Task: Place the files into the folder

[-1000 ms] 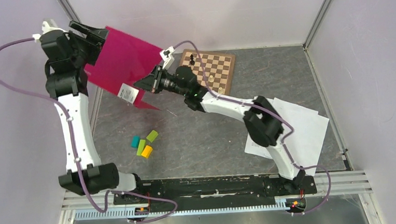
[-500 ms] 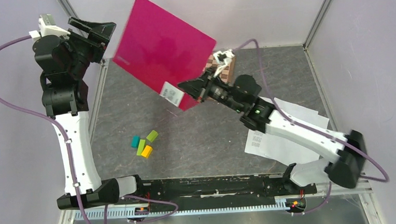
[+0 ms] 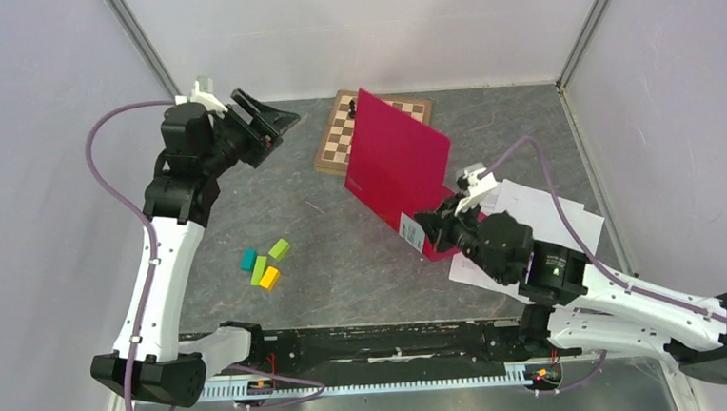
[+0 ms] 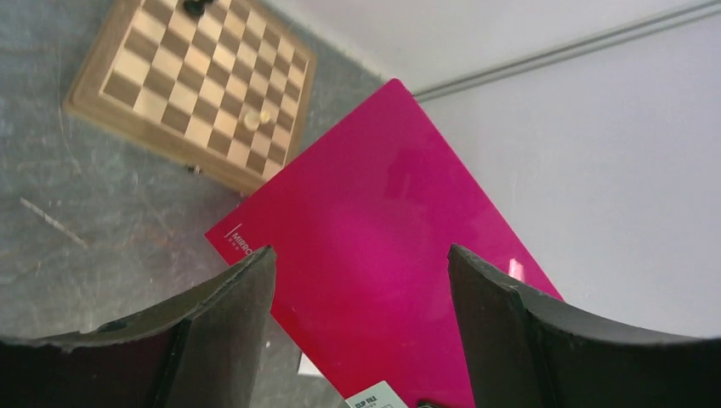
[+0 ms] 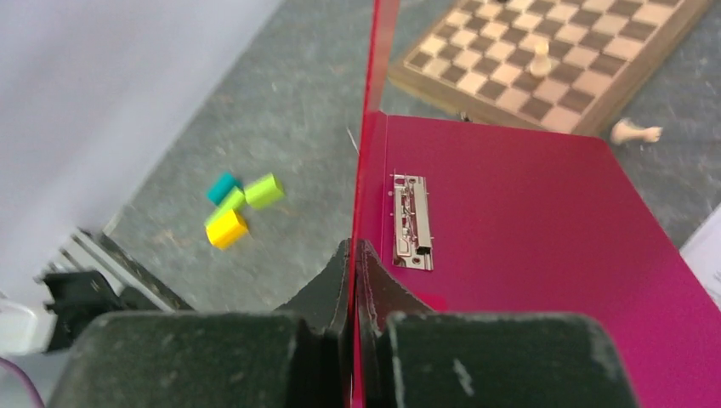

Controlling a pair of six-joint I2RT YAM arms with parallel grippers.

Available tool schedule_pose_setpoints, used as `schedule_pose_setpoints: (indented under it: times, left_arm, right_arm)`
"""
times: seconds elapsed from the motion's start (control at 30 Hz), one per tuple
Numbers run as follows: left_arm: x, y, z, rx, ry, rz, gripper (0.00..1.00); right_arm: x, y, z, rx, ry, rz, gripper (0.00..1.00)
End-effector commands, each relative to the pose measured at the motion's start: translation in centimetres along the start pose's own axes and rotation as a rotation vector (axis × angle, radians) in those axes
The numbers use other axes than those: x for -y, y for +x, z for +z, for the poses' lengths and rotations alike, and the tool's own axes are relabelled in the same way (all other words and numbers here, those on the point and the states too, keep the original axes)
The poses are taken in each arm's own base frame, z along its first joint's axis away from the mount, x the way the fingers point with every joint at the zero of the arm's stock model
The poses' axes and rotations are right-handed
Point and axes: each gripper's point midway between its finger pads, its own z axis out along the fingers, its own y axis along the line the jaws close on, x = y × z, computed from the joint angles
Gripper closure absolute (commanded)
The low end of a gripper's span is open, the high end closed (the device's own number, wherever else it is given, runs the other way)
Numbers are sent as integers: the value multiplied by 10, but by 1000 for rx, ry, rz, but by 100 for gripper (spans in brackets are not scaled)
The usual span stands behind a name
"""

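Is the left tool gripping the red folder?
No, the left tool is open and apart from the folder, whose cover the right tool pinches.

The top camera looks steeply down from the near side over the whole counter. The left wrist camera faces right, towards the folder and chessboard; the right wrist camera views both closely.

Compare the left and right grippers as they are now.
The left gripper is open and holds nothing; the right gripper is shut on the raised cover of the folder. The left gripper hangs over the far left of the table; the right gripper is beside the files. Both are black.
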Motion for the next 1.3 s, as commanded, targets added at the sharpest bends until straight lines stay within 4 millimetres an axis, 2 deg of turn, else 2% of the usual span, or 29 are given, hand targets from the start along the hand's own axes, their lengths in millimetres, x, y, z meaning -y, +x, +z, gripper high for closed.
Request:
schedule_pose_setpoints:
  times: [0.0,0.17,0.27,0.43,0.6,0.77,0.87,1.03,1.13,1.27]
  left_arm:
    - [-2,24,-8,-64,34,29,19]
    - [-19,40,-6,-104,2,15,19]
    - [-26,44,-7,-109,-14,18,19]
    - [-41,52,-6,-124,-61,2,19]
    - [-81,64,-7,-120,-203,-11,19]
    - [-104,77,-11,-139,-274,-16,19]
    - [-110,82,-18,-139,-292,-20,19]
    - [-130,103,-25,-172,-345,-35,20]
    - [-133,112,-27,-197,-344,-33,20]
    - [-153,126,-33,-210,-409,-32,21]
  right_arm:
    - [10,23,-15,-55,130,-110,100]
    - [1,60,-34,-125,259,-282,100]
    - [-12,82,-38,-153,285,-356,100]
    - [-37,118,-28,-201,250,-419,100]
    - [-59,143,-19,-234,139,-443,100]
    - [-71,178,-11,-293,71,-543,100]
    - [-76,189,-9,-309,85,-598,100]
    - [-83,200,-4,-322,84,-638,100]
    - [-83,207,-2,-335,85,-657,100]
    - [-86,211,-1,-341,81,-662,100]
